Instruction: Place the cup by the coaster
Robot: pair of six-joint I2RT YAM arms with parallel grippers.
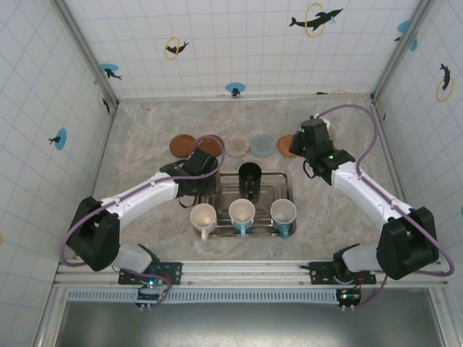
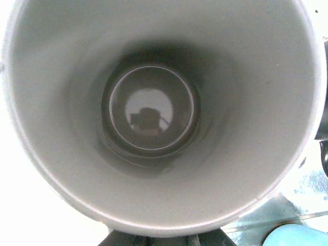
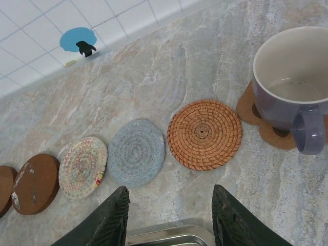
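At the left end of the tray [image 1: 275,184], the left arm's wrist camera looks straight down into a pale cup [image 2: 61,128], with a light-blue handle [image 2: 294,237] just beside it. The left jaws are nearly closed; whether they grip the cup cannot be told. Over the far table [image 1: 137,159] the right jaws hover apart and empty above a row: rattan coaster [image 3: 205,134], blue-grey coaster [image 3: 136,152], speckled coaster [image 3: 83,166], brown coaster [image 3: 35,183]. Beside the rattan coaster, a purple mug [image 3: 292,82] sits on a cork coaster [image 3: 248,105].
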